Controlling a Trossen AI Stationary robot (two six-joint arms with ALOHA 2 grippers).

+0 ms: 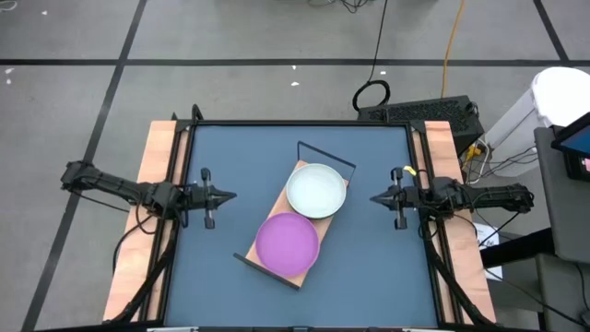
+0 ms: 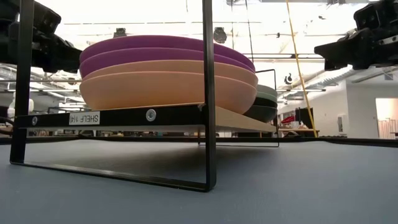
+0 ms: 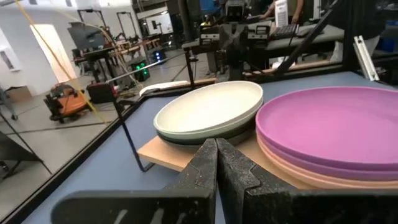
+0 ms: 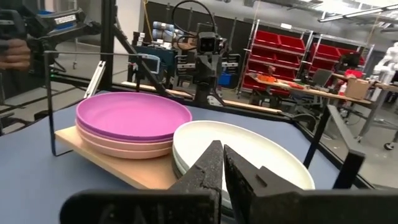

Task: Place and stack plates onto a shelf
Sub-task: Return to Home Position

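On the shelf (image 1: 249,251), central on the worktop (image 1: 230,148), sat 2 stacks, a purple plate (image 1: 287,243) topping one, a white plate (image 1: 316,190) the other. The left gripper (image 1: 226,195) and right gripper (image 1: 376,197) hung closed, empty, either side.

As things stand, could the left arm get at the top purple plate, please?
Probably yes. The left pincer, shut, faces the shelf's open long side. The wire frames stand at its short ends, and nothing lies on the purple plate or between.

Matte black jointed arms (image 1: 111,184); left claw (image 1: 226,195), right claw (image 1: 376,197): tapered, rough-textured black fingers (image 3: 205,168).
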